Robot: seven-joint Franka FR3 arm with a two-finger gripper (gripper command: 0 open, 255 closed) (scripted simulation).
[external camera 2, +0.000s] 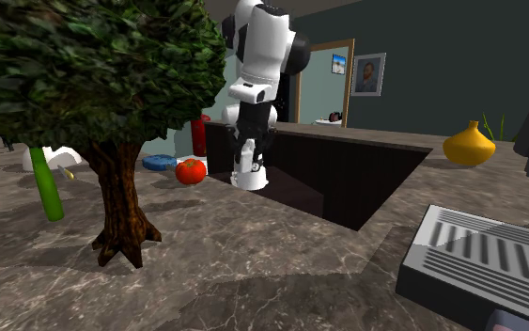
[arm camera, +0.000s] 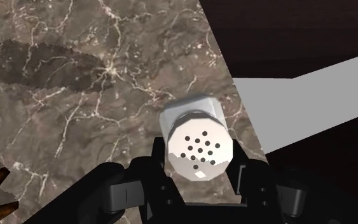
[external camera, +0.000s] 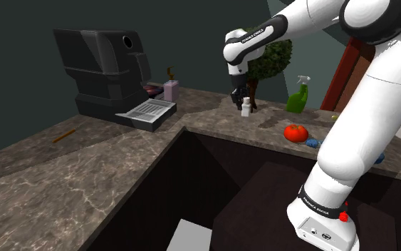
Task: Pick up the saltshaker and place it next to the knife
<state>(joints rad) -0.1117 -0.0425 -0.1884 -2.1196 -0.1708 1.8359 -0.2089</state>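
The saltshaker is white, with a round top full of small holes. My black gripper comes down on it from above, and the fingers press against both of its sides. In the shoulder view the gripper holds the saltshaker at the back of the marble counter, by the small tree; I cannot tell if its base still touches the counter. The saltshaker stands out white near the counter's edge. The knife, thin and brown, lies far off at the shoulder view's left.
A dark coffee machine with a grey drip tray and a soap dispenser stand between shaker and knife. A deep dark gap opens in front. A tomato and a green spray bottle sit to the right.
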